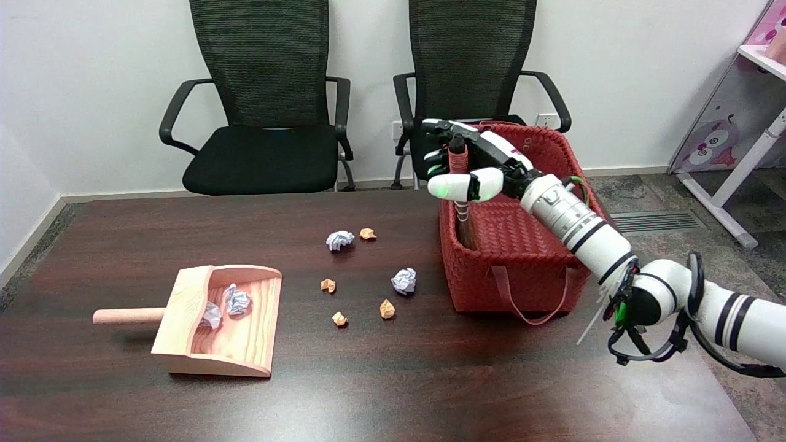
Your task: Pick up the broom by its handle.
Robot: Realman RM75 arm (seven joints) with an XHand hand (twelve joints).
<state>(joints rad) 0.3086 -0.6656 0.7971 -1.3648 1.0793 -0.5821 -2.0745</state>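
Standing in the red basket [509, 270] at the table's [381, 380] right, the broom [460, 184] rises near-upright — handle up, against the left wall. Right hand [476, 169] wraps that handle from the right — fingers [439, 127] clenched around it; lifting along its axis looks next.

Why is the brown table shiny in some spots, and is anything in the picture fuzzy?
In the head view, the dark table gives back soft pale patches of room light near its front edge; the wooden dustpan and red basket cast faint shadows; the right hand around the broom handle looks sharp, only the far right shelf is slightly soft.
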